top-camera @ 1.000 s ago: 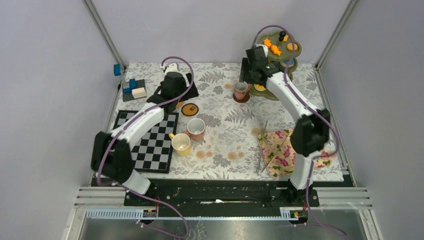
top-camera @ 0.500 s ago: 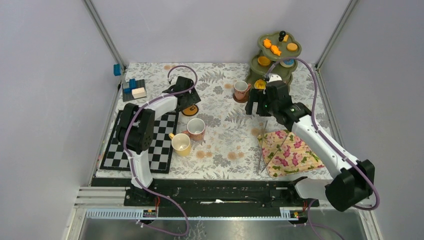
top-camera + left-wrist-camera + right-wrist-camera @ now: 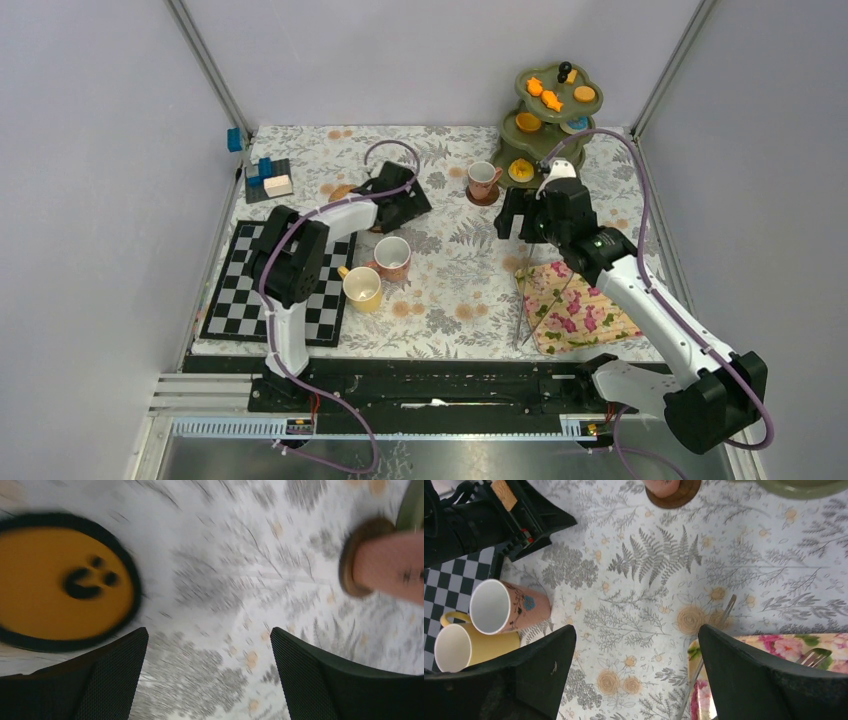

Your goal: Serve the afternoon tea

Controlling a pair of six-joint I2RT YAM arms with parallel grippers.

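Observation:
My left gripper (image 3: 412, 203) is open and empty, low over the tablecloth. In its wrist view (image 3: 209, 632) a round orange coaster with a black rim and a smiley face (image 3: 65, 582) lies just left of the fingers. A pinkish mug on a brown coaster (image 3: 483, 181) stands at the back, also in the left wrist view (image 3: 390, 565). My right gripper (image 3: 515, 218) is open and empty over the cloth's middle (image 3: 636, 630). A second pinkish mug (image 3: 392, 257) and a yellow mug (image 3: 362, 288) stand together left of centre. The olive-green stand (image 3: 545, 120) holds small orange treats.
A black-and-white chessboard (image 3: 290, 290) lies at the left. Blue and white blocks (image 3: 265, 178) sit at the back left. A floral cloth (image 3: 575, 305) with metal cutlery (image 3: 525, 290) lies at the right front. Frame posts stand at the back corners.
My left gripper has moved right from the back left, over the smiley coaster. My right gripper has drawn back from the stand toward the table's middle, past the mug on its coaster.

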